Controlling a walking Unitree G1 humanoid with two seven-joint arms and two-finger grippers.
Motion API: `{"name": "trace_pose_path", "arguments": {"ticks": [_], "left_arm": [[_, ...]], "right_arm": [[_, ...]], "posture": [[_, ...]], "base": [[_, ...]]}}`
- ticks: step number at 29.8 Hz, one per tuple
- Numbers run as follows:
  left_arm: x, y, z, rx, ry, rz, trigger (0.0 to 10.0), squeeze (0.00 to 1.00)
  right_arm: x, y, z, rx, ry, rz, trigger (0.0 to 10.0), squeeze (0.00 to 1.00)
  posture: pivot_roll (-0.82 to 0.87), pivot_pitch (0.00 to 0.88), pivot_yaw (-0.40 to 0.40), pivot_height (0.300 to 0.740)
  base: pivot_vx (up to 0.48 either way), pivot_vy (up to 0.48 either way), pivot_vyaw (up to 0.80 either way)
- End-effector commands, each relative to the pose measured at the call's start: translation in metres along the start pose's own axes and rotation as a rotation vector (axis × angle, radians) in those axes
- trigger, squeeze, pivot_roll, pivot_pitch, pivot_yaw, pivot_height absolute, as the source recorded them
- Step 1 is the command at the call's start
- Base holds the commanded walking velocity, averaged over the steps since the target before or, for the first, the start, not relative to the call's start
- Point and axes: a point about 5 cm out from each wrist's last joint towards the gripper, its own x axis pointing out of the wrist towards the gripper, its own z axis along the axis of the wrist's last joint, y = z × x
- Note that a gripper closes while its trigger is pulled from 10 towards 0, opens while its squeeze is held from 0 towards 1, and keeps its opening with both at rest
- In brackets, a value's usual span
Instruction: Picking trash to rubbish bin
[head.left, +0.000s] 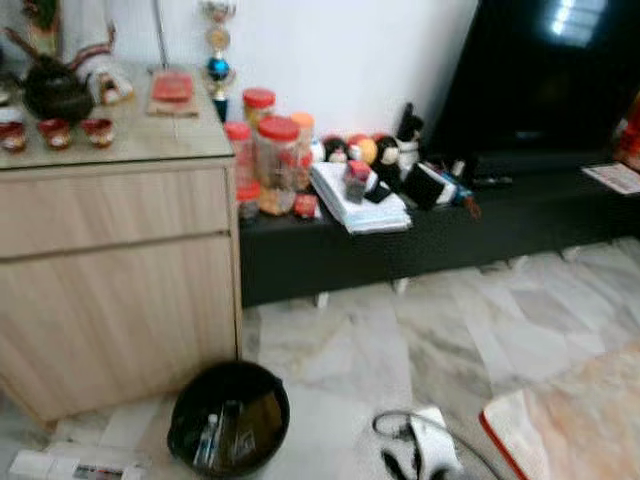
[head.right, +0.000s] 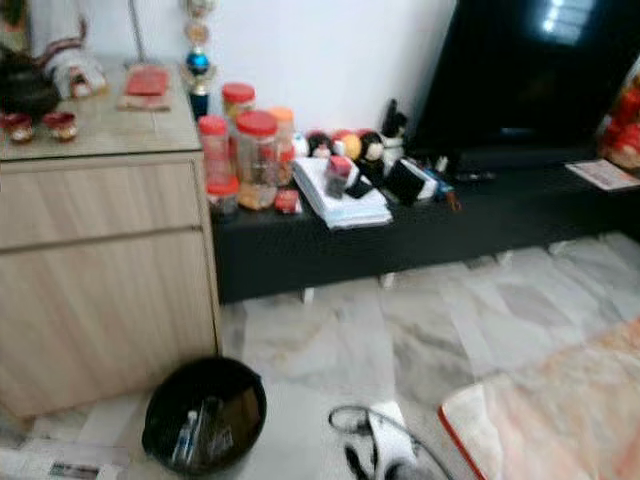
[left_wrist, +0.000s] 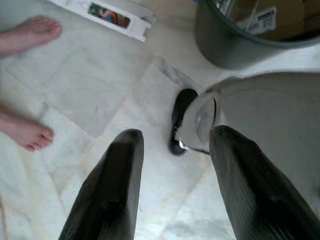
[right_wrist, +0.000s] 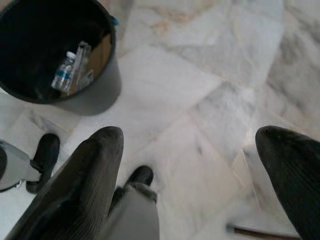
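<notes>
- The left gripper hung spread and empty over the marble floor; a white carton beyond it bore a label too blurred to read.
- The right gripper hung wide apart, empty.
- Ahead of its fingers stood the black rubbish bin, its rim cut off, holding a water bottle.

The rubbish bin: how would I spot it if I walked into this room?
Find the light wooden cabinet left of the long black TV bench. On the marble floor just in front of the cabinet's right corner sits the bin. It is round and black, open at the top, with a clear plastic bottle and cardboard inside.
</notes>
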Motion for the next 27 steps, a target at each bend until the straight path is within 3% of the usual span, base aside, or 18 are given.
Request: {"name": "trace_pose_path", "arguments": {"ticks": [1, 27], "left_arm": [[-0.0007, -0.0049, -0.0037, -0.003, 0.017, -0.019, 10.0, 0.00], [0.0044, -0.0139, 0.0060, 0.015, 0.024, -0.054, 10.0, 0.00]], "right_arm": [[-0.0003, -0.0041, 0.0021, -0.005, 0.000, -0.016, 10.0, 0.00], [0.0018, -0.0029, 0.0100, 0.007, -0.019, -0.020, 10.0, 0.00]], "posture": [[0.11, 0.000, -0.137, 0.740], [0.11, 0.000, -0.142, 0.740]], "base": [[0.000, 0.000, 0.00], [-0.021, 0.000, 0.00]]}}
